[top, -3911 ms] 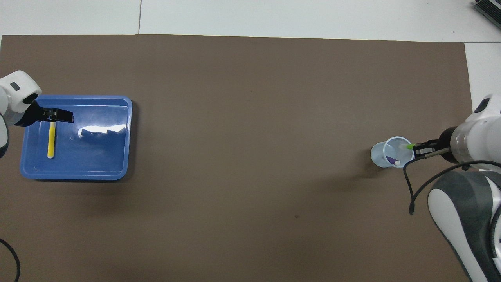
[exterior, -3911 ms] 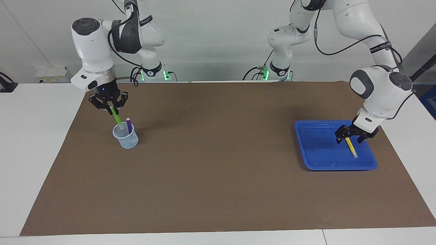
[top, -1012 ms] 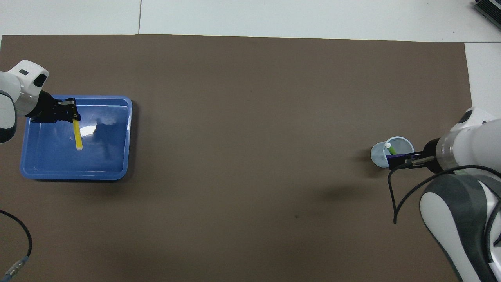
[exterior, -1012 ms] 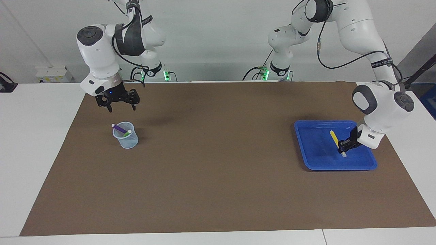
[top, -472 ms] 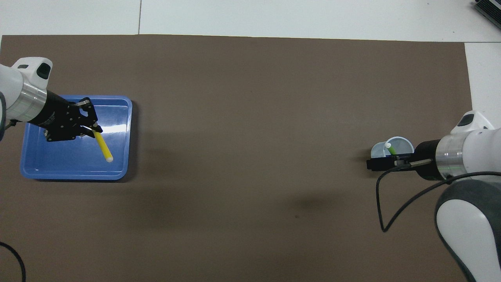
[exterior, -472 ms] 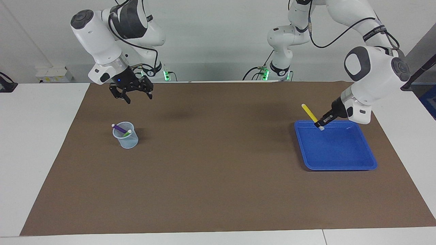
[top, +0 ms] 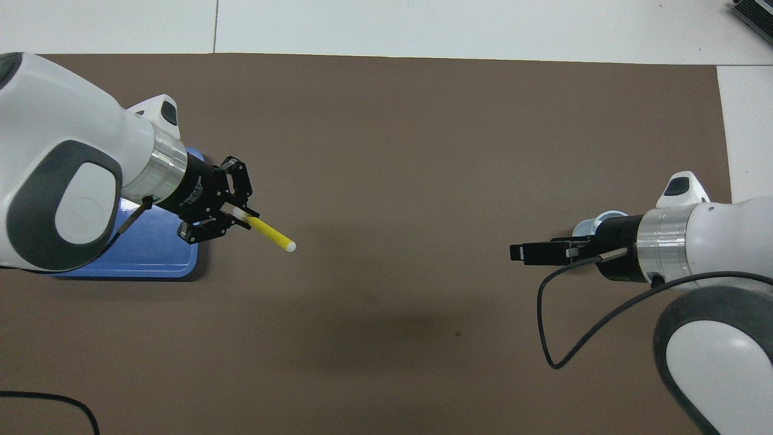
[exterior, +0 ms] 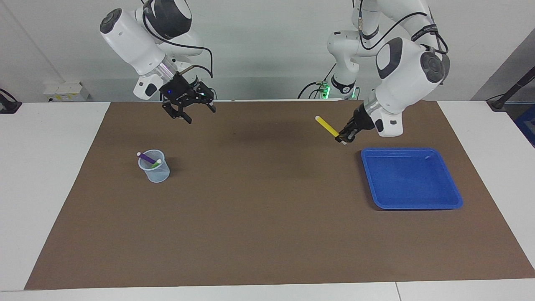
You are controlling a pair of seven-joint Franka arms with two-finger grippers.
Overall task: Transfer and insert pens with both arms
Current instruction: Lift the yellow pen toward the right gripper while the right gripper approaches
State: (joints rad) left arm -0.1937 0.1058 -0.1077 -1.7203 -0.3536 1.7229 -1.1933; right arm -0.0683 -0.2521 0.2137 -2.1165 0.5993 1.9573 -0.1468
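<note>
My left gripper [exterior: 343, 137] [top: 241, 215] is shut on the pale end of the yellow pen [exterior: 328, 126] [top: 271, 234]. It holds the pen slanted in the air over the brown mat, just off the blue tray [exterior: 411, 200], pointing toward the table's middle. The purple pen [exterior: 145, 157] and the green pen [exterior: 156, 164] lean inside the clear cup [exterior: 154, 170] at the right arm's end. My right gripper [exterior: 200, 115] [top: 519, 252] hangs open and holds nothing, raised over the mat, off the cup toward the middle. In the overhead view my right wrist hides the two pens in the cup [top: 606, 215].
The blue tray [top: 154, 257] holds nothing. A brown mat [exterior: 267, 234] covers most of the white table. My two white arms [exterior: 345, 50] with green-lit bases stand at the table's edge. A black cable [top: 546, 314] loops from my right wrist.
My left gripper has carried the yellow pen up and out over the tray's edge toward the table's middle. My right gripper has risen and swung away from the cup toward the middle, now open.
</note>
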